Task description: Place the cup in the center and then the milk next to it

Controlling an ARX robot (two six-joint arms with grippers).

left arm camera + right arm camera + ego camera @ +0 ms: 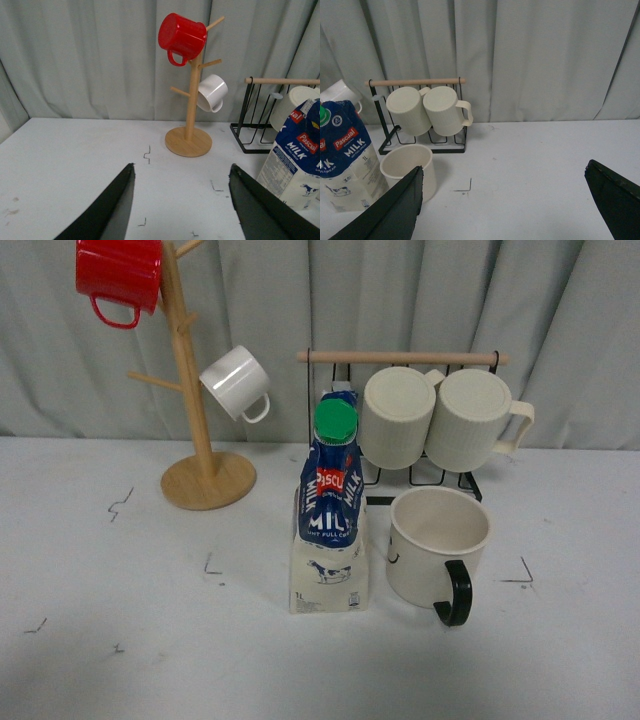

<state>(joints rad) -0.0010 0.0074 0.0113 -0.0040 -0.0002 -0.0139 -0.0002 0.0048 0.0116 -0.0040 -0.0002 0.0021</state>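
The cup (438,548), a wide cream mug with a black C-shaped handle, stands upright on the white table; it also shows in the right wrist view (408,168). The milk carton (329,520), with blue top and green cap, stands upright just left of it, a small gap between them; it also shows in the left wrist view (295,155) and the right wrist view (346,157). Neither arm shows in the front view. My left gripper (182,172) is open and empty, left of the carton. My right gripper (504,172) is open and empty, right of the cup.
A wooden mug tree (196,390) with a red mug (120,275) and a small white mug (237,383) stands at the back left. A black wire rack (405,358) with two cream mugs (398,417) stands behind the cup. A grey curtain closes the back.
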